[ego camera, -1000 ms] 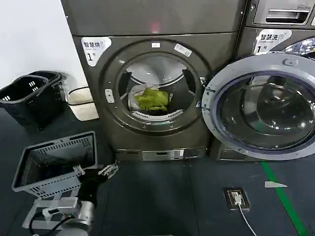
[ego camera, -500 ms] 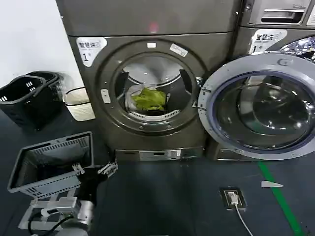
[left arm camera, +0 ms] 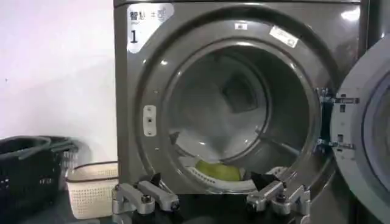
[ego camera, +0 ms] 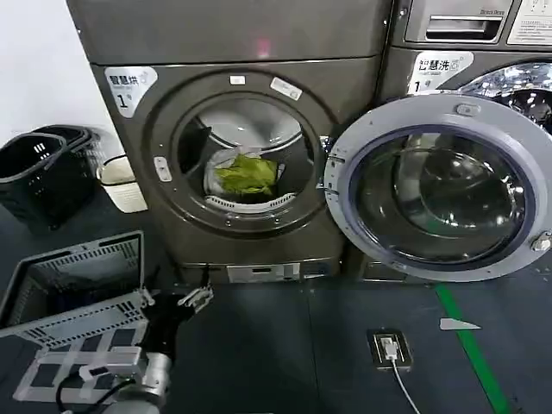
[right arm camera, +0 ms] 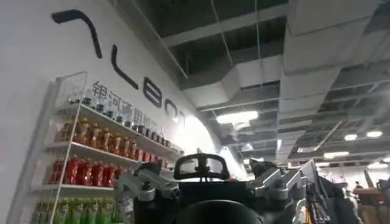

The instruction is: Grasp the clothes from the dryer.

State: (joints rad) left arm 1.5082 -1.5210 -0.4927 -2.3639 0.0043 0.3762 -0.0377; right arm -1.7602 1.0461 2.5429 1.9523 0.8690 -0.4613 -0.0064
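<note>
The dryer (ego camera: 233, 147) fills the far middle of the scene, a dark bronze-grey front-loader with a white "1" label (ego camera: 128, 88) at its upper left corner and its round door (ego camera: 440, 185) swung wide open to the right, where it covers the lower front of the neighbouring machine (ego camera: 470, 39). Inside the steel drum, low and near the front lip of the porthole, lie the clothes (ego camera: 246, 175), a small yellow-green bundle with a bit of white cloth at its left side. On the floor to the near left stands a grey slatted basket (ego camera: 73, 293), and farther left against the white wall are a dark basket (ego camera: 34, 168) and a small cream one (ego camera: 121, 183). The left gripper (ego camera: 172, 300) hangs low in front of the dryer, just right of the grey basket and well short of the porthole; its jaws stand spread wide with nothing between them, and in the left wrist view the bundle shows beyond and between the two fingertips (left arm camera: 159, 198), well apart from them. The right gripper (right arm camera: 207, 185) points up toward a ceiling and a shelf of bottles (right arm camera: 91, 161), its jaws likewise parted and holding nothing.
</note>
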